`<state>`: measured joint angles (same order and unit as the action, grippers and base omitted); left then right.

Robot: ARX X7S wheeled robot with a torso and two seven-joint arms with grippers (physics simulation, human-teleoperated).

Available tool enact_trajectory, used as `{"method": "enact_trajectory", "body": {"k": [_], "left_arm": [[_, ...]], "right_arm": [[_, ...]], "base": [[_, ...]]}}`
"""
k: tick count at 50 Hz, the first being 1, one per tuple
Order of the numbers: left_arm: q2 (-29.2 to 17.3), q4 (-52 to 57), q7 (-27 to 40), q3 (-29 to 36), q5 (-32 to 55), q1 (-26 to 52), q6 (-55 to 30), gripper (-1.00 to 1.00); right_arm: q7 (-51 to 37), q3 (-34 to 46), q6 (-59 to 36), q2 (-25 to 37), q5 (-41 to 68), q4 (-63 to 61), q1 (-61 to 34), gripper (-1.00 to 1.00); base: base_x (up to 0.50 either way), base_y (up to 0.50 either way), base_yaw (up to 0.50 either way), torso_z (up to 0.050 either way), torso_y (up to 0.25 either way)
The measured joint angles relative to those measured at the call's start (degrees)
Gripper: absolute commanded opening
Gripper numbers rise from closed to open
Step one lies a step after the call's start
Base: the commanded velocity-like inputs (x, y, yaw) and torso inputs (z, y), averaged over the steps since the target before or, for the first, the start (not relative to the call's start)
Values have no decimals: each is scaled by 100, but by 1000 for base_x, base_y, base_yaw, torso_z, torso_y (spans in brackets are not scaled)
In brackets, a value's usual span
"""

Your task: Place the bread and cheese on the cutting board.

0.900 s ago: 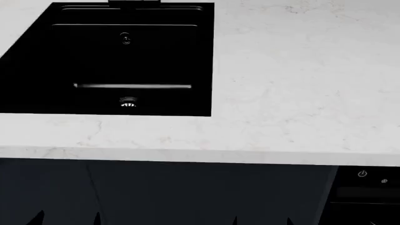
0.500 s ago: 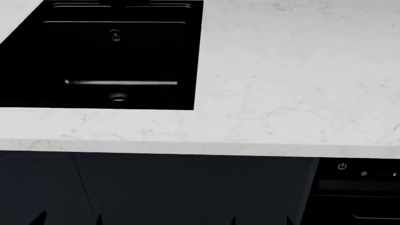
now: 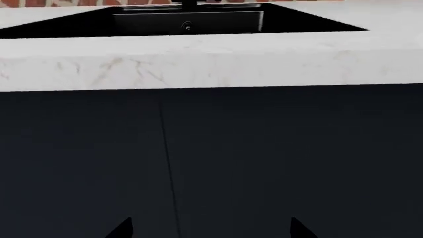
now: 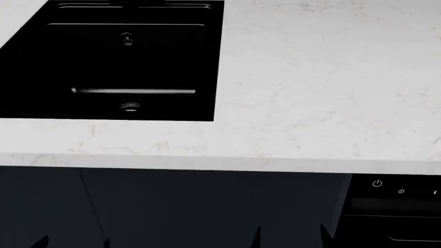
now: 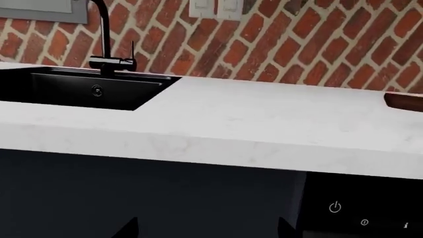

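Beside the black sink (image 4: 110, 62) — bare white counter (image 4: 324, 93), front edge straight.

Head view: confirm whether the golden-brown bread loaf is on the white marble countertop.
No: the white marble countertop lies bare beside the black sink; no loaf shows.

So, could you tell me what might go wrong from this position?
Both grippers, left and right, hang below the countertop edge, so raising them straight up could strike its overhang. Bread and cheese are out of view; only a sliver of the cutting board shows, so any reach now would be blind.
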<state>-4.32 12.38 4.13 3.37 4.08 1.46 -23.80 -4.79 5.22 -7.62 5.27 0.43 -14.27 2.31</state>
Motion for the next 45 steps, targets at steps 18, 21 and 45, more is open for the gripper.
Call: {"method": "enact_trajectory", "body": {"k": [18, 21, 45], "left_arm": [[-864, 3836, 1679, -427, 2623, 583, -3937, 100], [-1007, 4051, 1946, -468, 3020, 625, -4171, 100], [-1446, 4522, 2897, -712, 4475, 945, -4995, 100]], "right_arm": [[618, -14, -3876, -131, -634, -3713, -403, 100], [770, -26, -4097, -199, -736, -3956, -407, 100], [1064, -595, -4585, -373, -502, -4573, -413, 100]], "base": [[0, 0, 0, 0, 0], [0, 0, 0, 0, 0], [-1, -490, 0, 0, 0]]}}
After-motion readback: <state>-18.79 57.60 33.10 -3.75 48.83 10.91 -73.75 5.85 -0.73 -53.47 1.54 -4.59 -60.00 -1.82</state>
